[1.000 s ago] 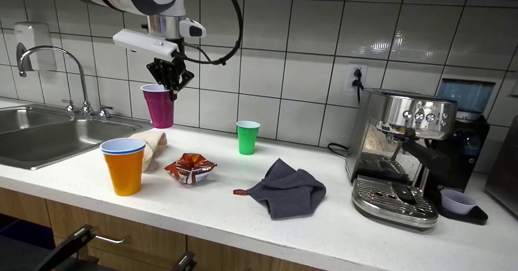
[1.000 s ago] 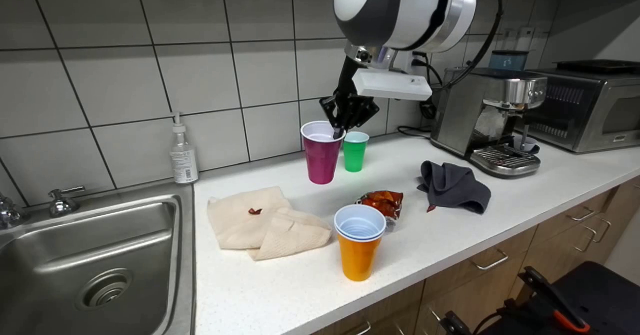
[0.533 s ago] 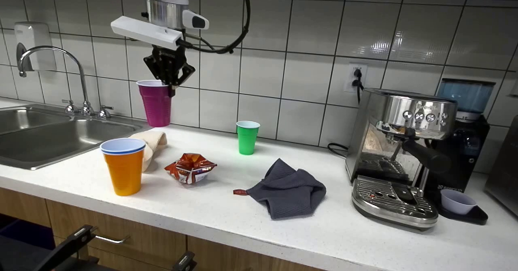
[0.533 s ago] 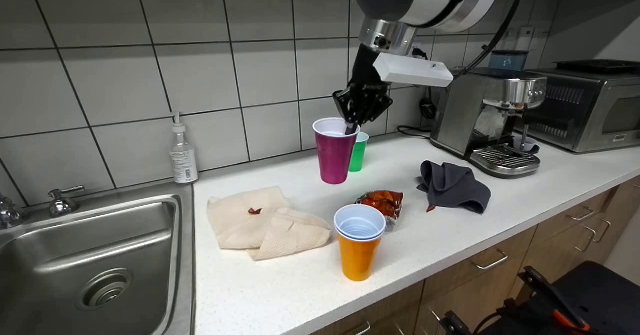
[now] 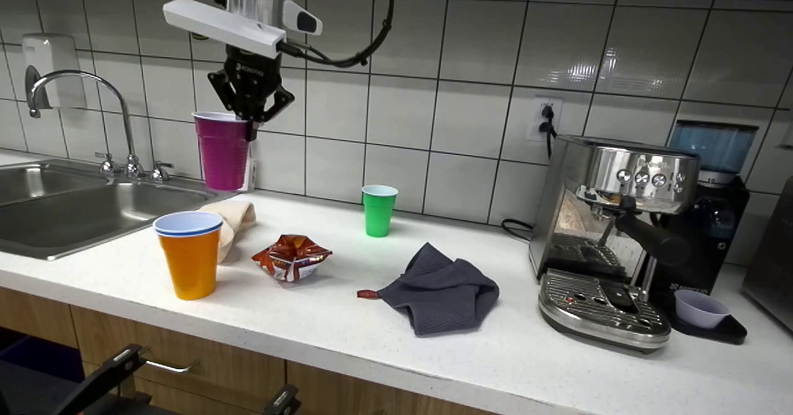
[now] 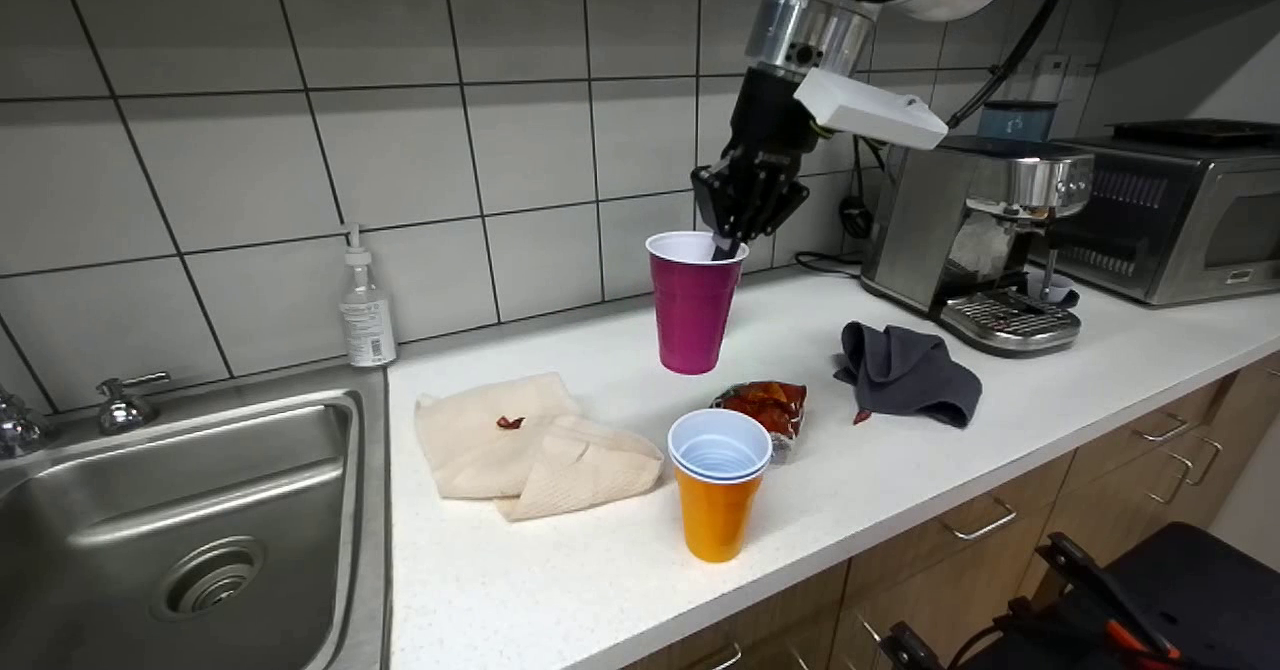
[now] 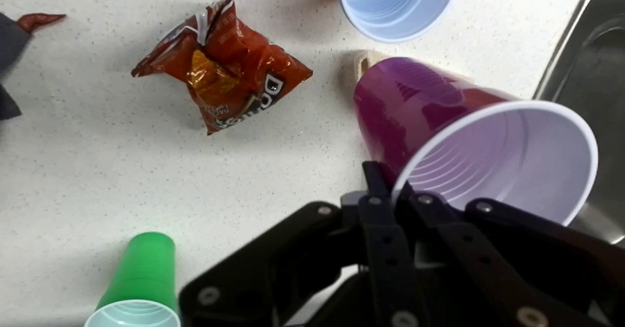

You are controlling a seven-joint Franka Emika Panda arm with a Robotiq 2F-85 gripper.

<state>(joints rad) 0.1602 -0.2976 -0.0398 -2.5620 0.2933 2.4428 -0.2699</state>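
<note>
My gripper is shut on the wall of a purple cup, pinching it at the white rim. One finger is inside the cup and one outside, as the wrist view shows at the gripper. The cup hangs above the counter, mouth up and slightly tilted. Below and nearer the counter's front stands an orange cup with pale blue rims nested at its top. A red chip bag lies beside it. Toward the wall is a green cup, hidden behind the purple cup in an exterior view.
A cream cloth lies between the sink and the orange cup. A dark grey cloth rests in front of the coffee machine. A soap bottle stands at the sink's corner, a toaster oven at the far end.
Still gripped, the purple cup has risen and come away from the wall toward the counter's front. It now covers the green cup in an exterior view. The counter objects have stayed put.
</note>
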